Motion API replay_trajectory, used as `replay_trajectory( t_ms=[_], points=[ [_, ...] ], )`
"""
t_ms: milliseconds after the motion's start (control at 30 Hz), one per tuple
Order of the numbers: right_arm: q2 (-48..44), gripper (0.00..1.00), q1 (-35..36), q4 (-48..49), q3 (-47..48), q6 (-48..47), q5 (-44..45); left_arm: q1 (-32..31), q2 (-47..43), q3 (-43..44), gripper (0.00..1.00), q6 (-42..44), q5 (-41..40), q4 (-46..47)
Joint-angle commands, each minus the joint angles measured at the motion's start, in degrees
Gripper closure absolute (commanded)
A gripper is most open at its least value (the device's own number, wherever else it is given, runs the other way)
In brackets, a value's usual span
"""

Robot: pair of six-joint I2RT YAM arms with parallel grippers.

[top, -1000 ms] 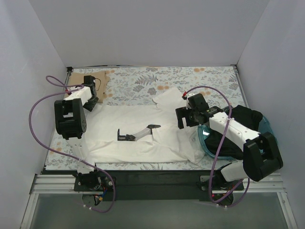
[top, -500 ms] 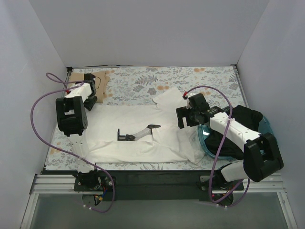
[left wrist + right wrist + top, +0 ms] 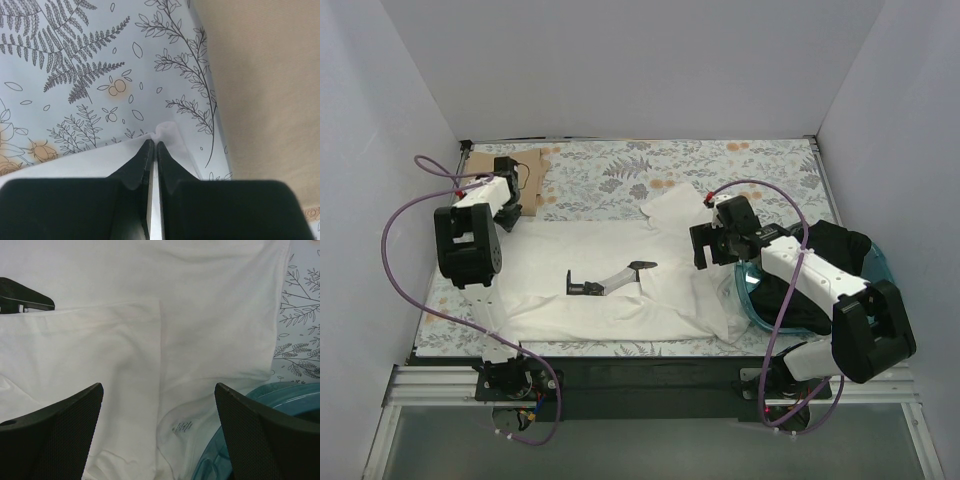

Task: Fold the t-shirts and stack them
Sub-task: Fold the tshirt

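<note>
1. While I am watching from far away, the big soft white t-shirt [image 3: 570,245] is lying spread out in the middle of the flowery leaf-patterned table cloth [image 3: 720,165]. Its small black and grey print [image 3: 610,278] is facing up.
2. The left claw [image 3: 508,218] is reaching down at the far left corner of the white t-shirt.
3. From the left wrist camera, I am seeing the left claw [image 3: 153,145] squeezed tight, with its two fingers pressing together. A little peak of the white t-shirt [image 3: 75,160] is poking up right at the tips, so the claw is pinching that corner.
4. The plain tan cloth t-shirt [image 3: 535,180] is lying flat at the back left, just beside that pinched corner. It is filling the right side of the left wrist view [image 3: 265,75].
5. The right claw [image 3: 698,248] is hanging over the right side of the white t-shirt, close to the see-through teal plastic tub [image 3: 875,265].
6. From the right wrist camera, the right claw [image 3: 159,390] is standing wide apart and gripping nothing. White cloth [image 3: 200,315] is lying under it, with a fold edge running down the middle.
7. The black cloth t-shirt [image 3: 835,245] is sitting bunched up in the teal tub at the right edge of the table.
</note>
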Motion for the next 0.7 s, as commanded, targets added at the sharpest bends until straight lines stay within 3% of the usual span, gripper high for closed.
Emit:
replay_trajectory(
  t_ms=[0,233,667],
  points=[
    [-0.1,0.02,-0.3,1.8,4.0,-0.2,0.9,0.3,-2.8,-5.2,1.00,1.8,3.5,1.9],
    [6.3,0.02,-1.0,3.8,13.7,0.3,1.6,0.2,-15.7,-16.1,1.00,5.8,5.6,13.1],
    [23.9,0.02,-3.9,4.7,32.9,-2.8,5.9,0.3,-21.2,-20.0,1.00,5.1,2.4,15.0]
  ],
)
